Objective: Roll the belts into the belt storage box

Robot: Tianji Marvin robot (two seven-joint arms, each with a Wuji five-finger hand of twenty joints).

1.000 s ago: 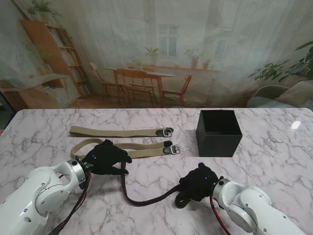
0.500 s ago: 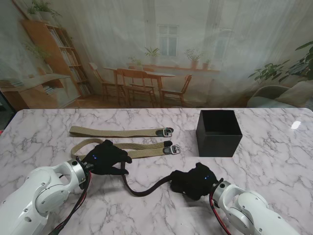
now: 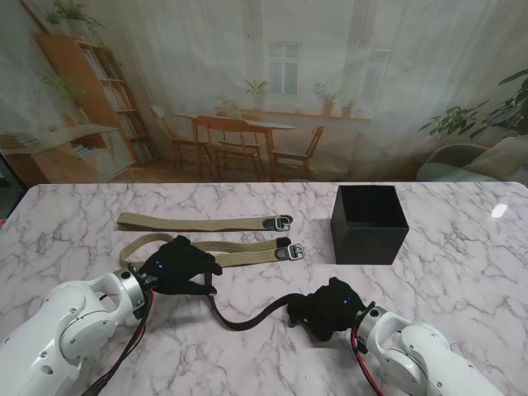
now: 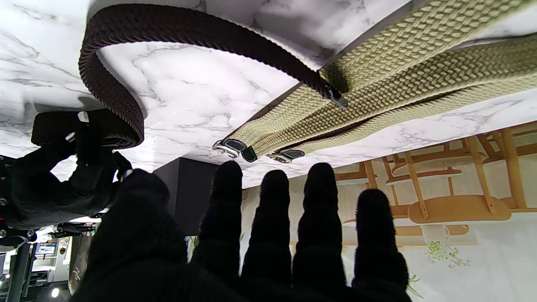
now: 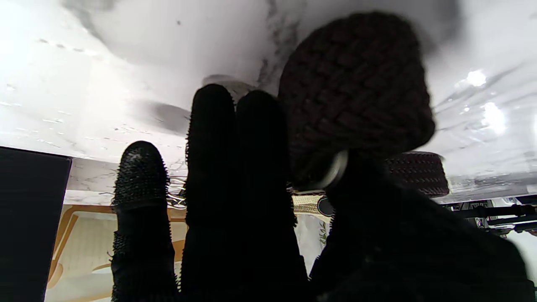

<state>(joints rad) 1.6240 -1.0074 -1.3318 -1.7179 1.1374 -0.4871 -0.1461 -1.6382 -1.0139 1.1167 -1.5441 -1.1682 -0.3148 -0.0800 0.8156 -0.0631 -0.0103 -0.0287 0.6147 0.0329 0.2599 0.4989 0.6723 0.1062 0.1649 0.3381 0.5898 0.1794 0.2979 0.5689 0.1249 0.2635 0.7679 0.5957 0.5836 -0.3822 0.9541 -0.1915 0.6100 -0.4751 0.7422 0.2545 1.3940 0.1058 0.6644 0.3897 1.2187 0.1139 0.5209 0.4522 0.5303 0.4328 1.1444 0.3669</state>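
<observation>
Stand view: the dark belt (image 3: 247, 318) is laid on the desk (image 3: 462, 272), nearer to me than the two tan belts (image 3: 206, 238). Its started coil is gripped by the right hand (image 3: 330, 307), fingers curled around it, so winding can proceed. The free tail is lying below the raised, empty left hand (image 3: 177, 264). The belt storage box (image 3: 369, 223) is placed well apart, farther away on the right.

My worktop (image 3: 462, 272) is white marble with grey veins. The belt (image 3: 252, 318) between my robot hands is dark brown, woven in a braided pattern. Two other belts (image 3: 206, 223) are khaki with the same weave, dark tabs and silvery buckles. The storage box (image 3: 369, 223) is plain black. My left robot hand (image 3: 177, 266) and right robot hand (image 3: 328, 308) wear black gloves.
</observation>
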